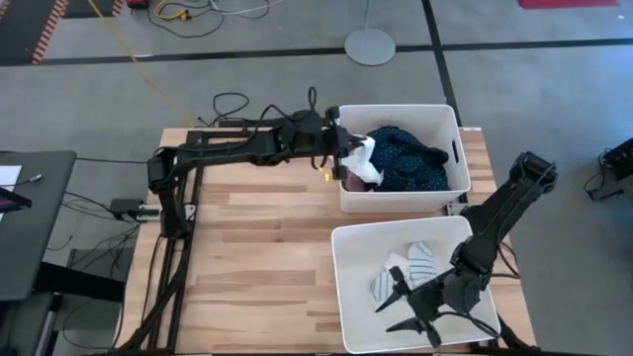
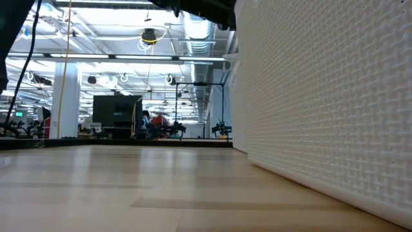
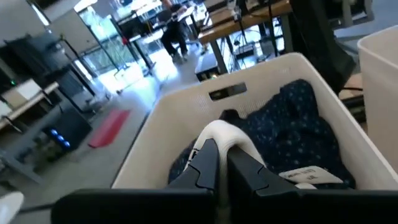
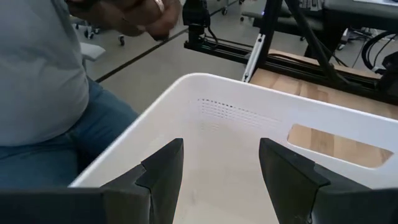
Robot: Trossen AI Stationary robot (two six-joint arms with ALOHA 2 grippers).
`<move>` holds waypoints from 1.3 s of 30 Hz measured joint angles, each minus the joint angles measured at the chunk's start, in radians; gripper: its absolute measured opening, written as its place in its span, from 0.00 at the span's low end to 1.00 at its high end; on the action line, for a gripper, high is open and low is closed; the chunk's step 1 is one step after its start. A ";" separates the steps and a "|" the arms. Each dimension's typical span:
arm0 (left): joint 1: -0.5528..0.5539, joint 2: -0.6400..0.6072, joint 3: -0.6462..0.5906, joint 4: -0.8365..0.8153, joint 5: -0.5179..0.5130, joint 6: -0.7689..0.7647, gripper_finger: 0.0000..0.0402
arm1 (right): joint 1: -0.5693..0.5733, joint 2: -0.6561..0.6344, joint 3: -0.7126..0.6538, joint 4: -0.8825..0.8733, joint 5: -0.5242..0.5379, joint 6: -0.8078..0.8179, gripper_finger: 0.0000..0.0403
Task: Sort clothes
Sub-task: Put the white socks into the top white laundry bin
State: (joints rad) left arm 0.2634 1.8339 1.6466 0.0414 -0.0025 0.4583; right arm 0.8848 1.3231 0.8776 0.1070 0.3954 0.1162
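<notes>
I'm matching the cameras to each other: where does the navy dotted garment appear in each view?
High view: the navy dotted fabric garment lies in the far white rectangular plastic bin, beside the left gripper.
Low view: not in it; only a bin wall shows.
Left wrist view: centre-right, inside the bin, behind the gripper shut on a white cloth piece.
Right wrist view: not in it.
Shared landmark: that bin's white rim.

Place: large robotics lab or workshop
Signs: ceiling ducts, grey floor, loose cables, workbenches
</notes>
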 joint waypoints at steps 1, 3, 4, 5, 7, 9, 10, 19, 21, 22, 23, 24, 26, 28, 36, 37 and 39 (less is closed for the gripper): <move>0.002 0.001 0.000 -0.009 0.002 -0.009 0.02 | 0.000 0.000 0.000 0.002 0.000 0.000 0.57; 0.003 0.004 0.000 -0.046 0.007 -0.013 0.02 | 0.000 0.000 0.000 0.002 0.000 0.000 0.57; 0.003 0.005 0.000 -0.059 0.007 -0.014 0.02 | 0.000 0.000 0.000 0.003 0.000 0.000 0.57; 0.003 0.005 0.000 -0.077 0.007 -0.012 0.02 | 0.000 0.000 0.000 0.002 0.000 -0.001 0.57; 0.003 0.007 0.000 -0.101 0.008 -0.011 0.02 | -0.001 0.000 0.000 0.003 0.000 -0.001 0.57; 0.003 0.010 0.000 -0.130 0.008 -0.013 0.02 | -0.001 0.000 0.000 0.003 0.000 -0.009 0.57; 0.003 0.012 0.000 -0.147 0.008 -0.014 0.02 | -0.001 0.000 0.000 0.005 0.000 -0.008 0.57; 0.000 0.017 0.000 -0.217 0.009 -0.018 0.15 | -0.003 0.000 0.000 0.008 0.004 -0.003 0.57; -0.004 0.016 0.000 -0.228 0.009 -0.018 0.20 | -0.003 0.000 0.000 0.010 0.012 -0.001 0.57; -0.006 0.016 0.000 -0.236 0.009 -0.018 0.22 | -0.003 0.000 0.000 0.010 0.015 0.000 0.57; -0.008 0.016 0.000 -0.250 0.009 -0.019 0.25 | -0.003 0.000 0.000 0.009 0.020 0.000 0.57; -0.010 0.016 0.000 -0.265 0.009 -0.020 0.27 | -0.001 0.000 0.000 0.009 0.023 0.000 0.57; -0.015 0.016 0.000 -0.290 0.009 -0.022 0.32 | -0.001 0.000 0.000 0.009 0.023 0.002 0.57; -0.021 0.016 0.000 -0.319 0.009 -0.022 0.36 | -0.001 0.000 0.000 0.008 0.026 0.008 0.57; -0.044 -0.006 -0.001 -0.411 0.001 -0.022 0.44 | -0.002 0.000 0.000 0.007 0.026 0.008 0.57; -0.048 -0.012 -0.001 -0.420 0.001 -0.022 0.45 | -0.002 0.000 0.000 0.007 0.026 0.008 0.57; -0.055 -0.030 -0.002 -0.431 0.001 -0.022 0.45 | -0.002 -0.001 0.000 0.007 0.026 0.008 0.57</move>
State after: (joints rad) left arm 0.2087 1.8039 1.6447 -0.3897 -0.0014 0.4362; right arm 0.8829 1.3224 0.8776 0.1135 0.4217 0.1238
